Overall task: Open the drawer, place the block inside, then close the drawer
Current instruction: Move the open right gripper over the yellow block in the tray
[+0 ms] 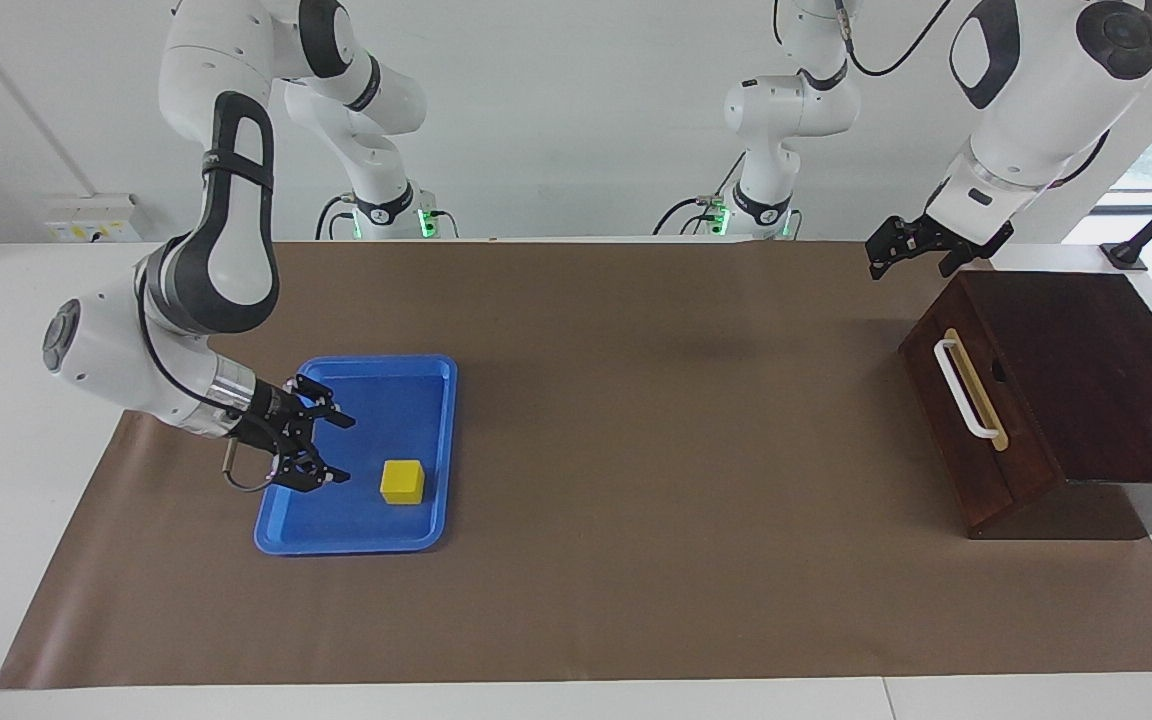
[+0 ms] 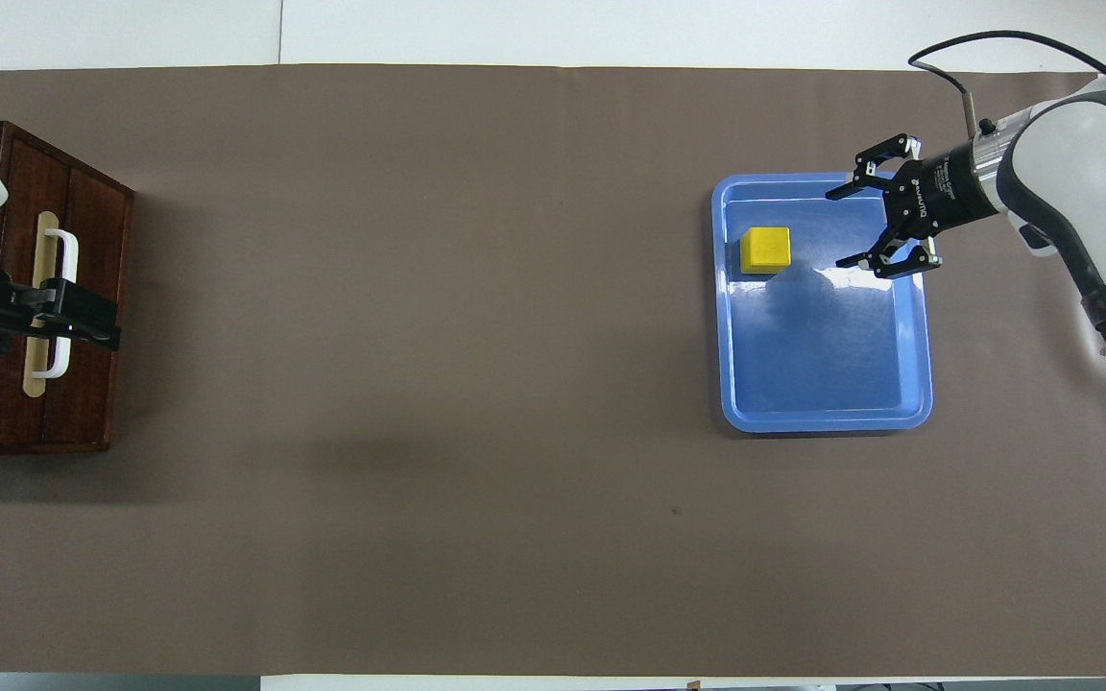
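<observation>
The drawer [image 1: 976,400] is pushed fully into its dark wooden box [image 1: 1106,370], which sits at the left arm's end of the bench, its white bar handle [image 1: 966,390] facing along the brown mat [image 1: 636,400] toward the right arm's end. The left gripper [image 1: 901,250] hangs in the air above the drawer front; its fingers are wide apart. At the right arm's end, a blue tray [image 1: 336,540] holds the block [image 1: 402,481], which rests in the tray's corner farther from the robots. The right gripper [image 1: 331,450] is low over the tray just beside the block, its fingers [image 2: 851,187] spread wide and holding nothing
</observation>
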Controlling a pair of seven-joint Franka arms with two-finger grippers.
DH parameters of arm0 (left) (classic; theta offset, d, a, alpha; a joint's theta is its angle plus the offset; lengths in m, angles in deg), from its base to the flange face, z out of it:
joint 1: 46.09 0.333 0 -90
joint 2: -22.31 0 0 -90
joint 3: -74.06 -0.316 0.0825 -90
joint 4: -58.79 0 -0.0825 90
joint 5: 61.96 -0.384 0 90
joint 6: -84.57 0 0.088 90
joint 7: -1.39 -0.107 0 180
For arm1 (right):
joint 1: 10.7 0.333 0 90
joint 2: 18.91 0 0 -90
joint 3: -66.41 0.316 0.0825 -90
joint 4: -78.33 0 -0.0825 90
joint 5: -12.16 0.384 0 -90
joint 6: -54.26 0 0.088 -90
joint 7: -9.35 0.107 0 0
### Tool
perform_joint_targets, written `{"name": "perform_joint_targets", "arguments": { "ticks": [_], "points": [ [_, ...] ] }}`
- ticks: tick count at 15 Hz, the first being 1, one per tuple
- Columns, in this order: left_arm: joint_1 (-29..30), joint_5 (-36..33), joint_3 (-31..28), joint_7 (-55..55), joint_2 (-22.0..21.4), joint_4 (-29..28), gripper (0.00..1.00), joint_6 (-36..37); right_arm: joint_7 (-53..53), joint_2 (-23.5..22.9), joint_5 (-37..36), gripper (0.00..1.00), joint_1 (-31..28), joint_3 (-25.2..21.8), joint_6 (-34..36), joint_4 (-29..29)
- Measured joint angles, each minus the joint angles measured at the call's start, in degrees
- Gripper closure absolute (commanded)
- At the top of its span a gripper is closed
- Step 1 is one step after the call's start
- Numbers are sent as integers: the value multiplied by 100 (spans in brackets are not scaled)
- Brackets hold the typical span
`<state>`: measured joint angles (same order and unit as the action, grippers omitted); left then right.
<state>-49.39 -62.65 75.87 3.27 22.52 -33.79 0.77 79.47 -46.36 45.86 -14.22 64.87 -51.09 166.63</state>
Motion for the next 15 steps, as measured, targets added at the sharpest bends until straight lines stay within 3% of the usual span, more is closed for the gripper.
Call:
{"name": "perform_joint_targets", "arguments": {
  "ticks": [15],
  "points": [
    [0, 0, 0, 0, 0, 0, 0, 0, -5, -190, 259, 14, 115, 25, -1075, 522]
  ]
}}
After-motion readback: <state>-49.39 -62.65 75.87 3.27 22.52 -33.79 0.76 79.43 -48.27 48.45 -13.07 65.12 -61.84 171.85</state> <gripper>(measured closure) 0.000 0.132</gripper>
